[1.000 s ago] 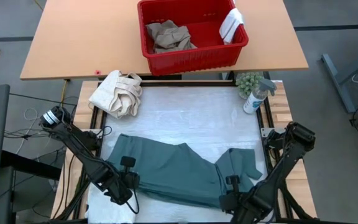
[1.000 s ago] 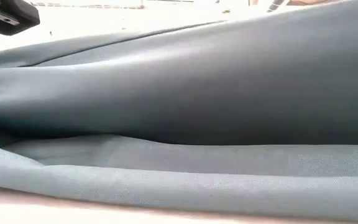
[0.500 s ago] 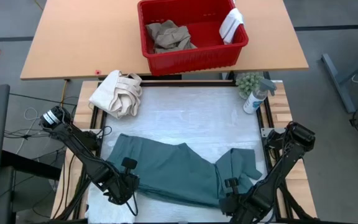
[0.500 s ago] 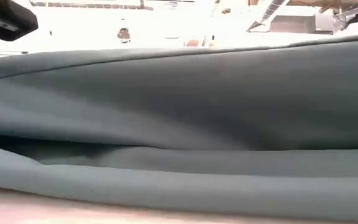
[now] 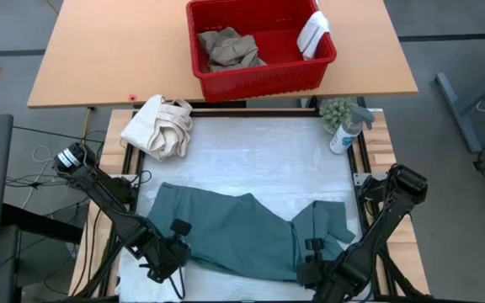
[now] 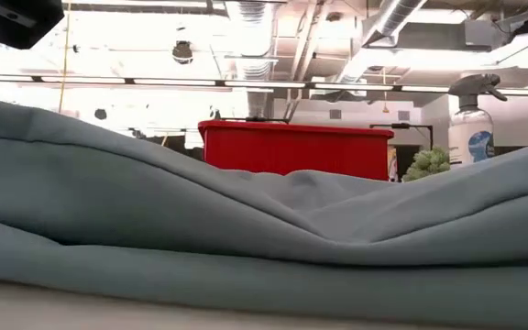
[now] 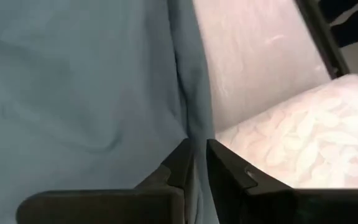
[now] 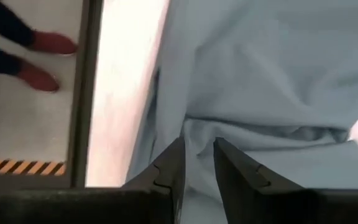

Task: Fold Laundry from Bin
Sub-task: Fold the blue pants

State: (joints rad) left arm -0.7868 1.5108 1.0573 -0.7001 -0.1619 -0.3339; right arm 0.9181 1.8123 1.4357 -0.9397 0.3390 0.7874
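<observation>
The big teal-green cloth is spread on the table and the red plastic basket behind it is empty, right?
Not quite. The red plastic basket is not empty: the high view shows crumpled tan trousers inside and a small white cloth draped at its rim. The big teal-green cloth does lie spread on the table.

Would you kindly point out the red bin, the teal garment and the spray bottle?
red bin [image 5: 263,80]: high view, front slotted wall.
teal garment [image 5: 226,231]: high view, middle of the spread cloth.
spray bottle [image 5: 343,137]: high view, clear body below the trigger.

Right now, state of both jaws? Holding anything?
Left gripper: closed on the edge of the teal garment.
Right gripper: slightly parted, garment fold between the jaws; grip cannot be told.
</observation>
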